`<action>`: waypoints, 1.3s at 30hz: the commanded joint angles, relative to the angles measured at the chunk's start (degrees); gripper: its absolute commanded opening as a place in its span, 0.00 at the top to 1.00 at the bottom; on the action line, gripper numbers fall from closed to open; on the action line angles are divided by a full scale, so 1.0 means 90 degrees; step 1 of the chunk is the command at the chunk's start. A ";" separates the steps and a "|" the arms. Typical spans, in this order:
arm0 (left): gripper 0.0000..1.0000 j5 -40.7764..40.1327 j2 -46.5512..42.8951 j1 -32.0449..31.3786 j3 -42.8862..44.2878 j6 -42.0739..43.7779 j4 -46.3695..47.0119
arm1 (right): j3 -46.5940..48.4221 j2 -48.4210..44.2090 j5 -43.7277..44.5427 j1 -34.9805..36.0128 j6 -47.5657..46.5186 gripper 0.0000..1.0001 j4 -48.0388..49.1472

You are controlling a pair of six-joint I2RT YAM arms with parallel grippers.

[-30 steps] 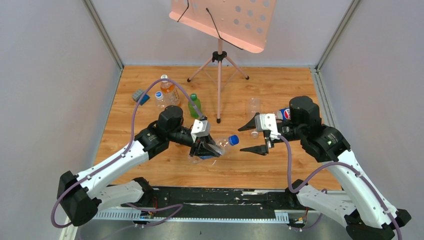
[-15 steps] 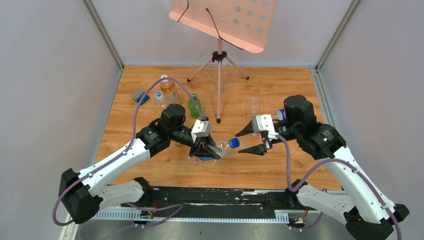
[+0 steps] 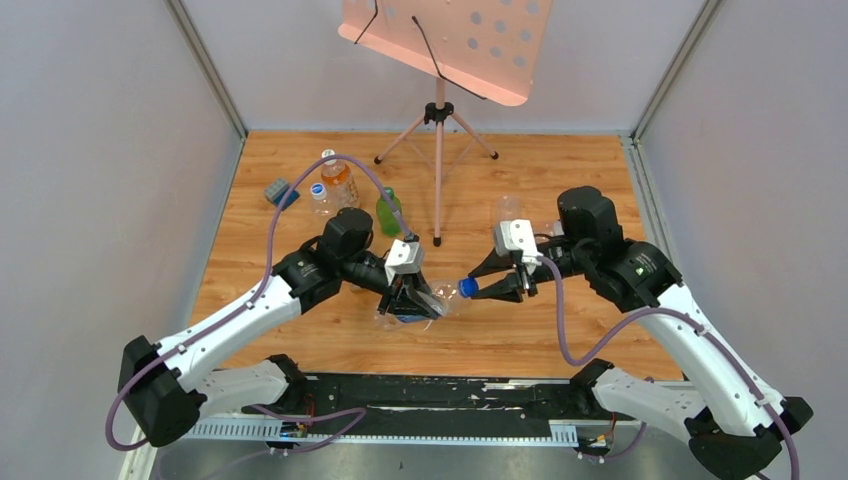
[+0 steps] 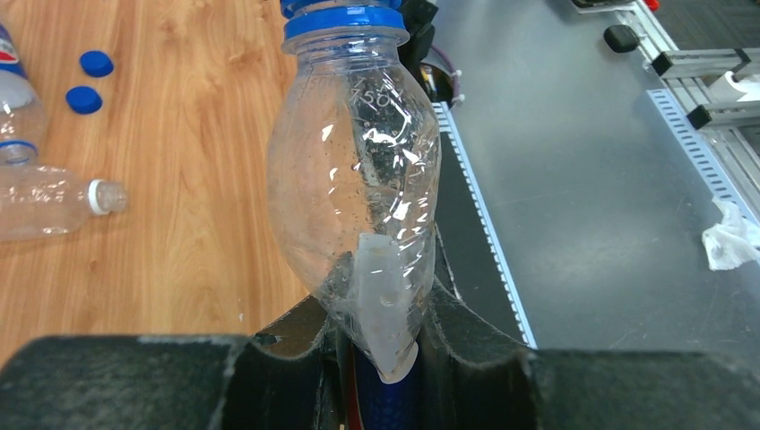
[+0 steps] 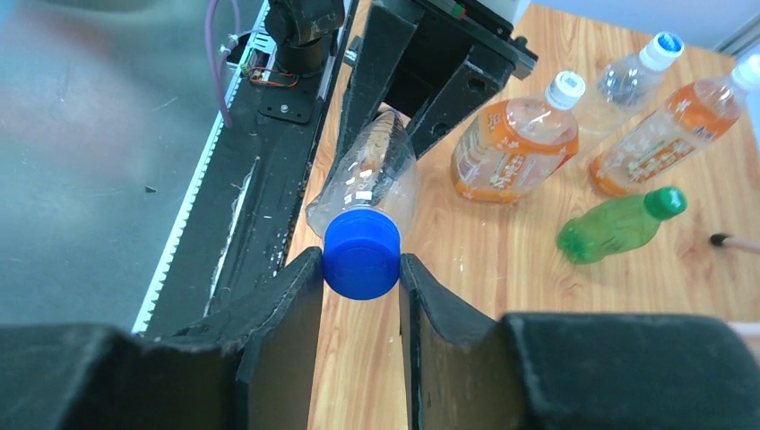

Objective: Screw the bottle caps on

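My left gripper (image 3: pixel 408 298) is shut on the base of a clear plastic bottle (image 3: pixel 437 296), held off the table with its neck pointing right. In the left wrist view the bottle (image 4: pixel 358 179) rises from between the jaws of the left gripper (image 4: pixel 381 322). A blue cap (image 3: pixel 467 288) sits on the bottle's mouth. My right gripper (image 3: pixel 490 285) has both fingers against the sides of this cap (image 5: pixel 362 255); in the right wrist view the right gripper (image 5: pixel 361 269) pinches it at the fingertips. Two loose blue caps (image 4: pixel 96 63) lie on the wood.
At the back left stand an orange-drink bottle (image 3: pixel 338 180), a small clear capped bottle (image 3: pixel 320 198), a green bottle (image 3: pixel 388 212) and a blue-grey block (image 3: pixel 280 192). A tripod music stand (image 3: pixel 438 150) stands mid-back. A clear bottle (image 3: pixel 508 212) lies by the right arm.
My right gripper has stayed at the bottle's mouth and its wide-open jaws have closed onto the blue cap. The left gripper has kept the bottle nearly still.
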 commanded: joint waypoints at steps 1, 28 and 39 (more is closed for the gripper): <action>1.00 -0.0876 -0.0242 0.0025 0.0346 0.0233 0.0142 | 0.0189 0.0290 0.0372 0.0042 0.1153 0.99 0.0091; 1.00 -0.3507 -0.0980 -0.0896 -0.0702 0.0153 0.0573 | -0.0214 -0.0680 0.0940 -0.0355 0.2038 0.36 0.0201; 1.00 -0.1306 -0.0238 -0.0634 0.0137 0.0822 -0.0456 | -0.0759 -0.1020 0.0126 -0.0291 -0.0900 0.36 0.0074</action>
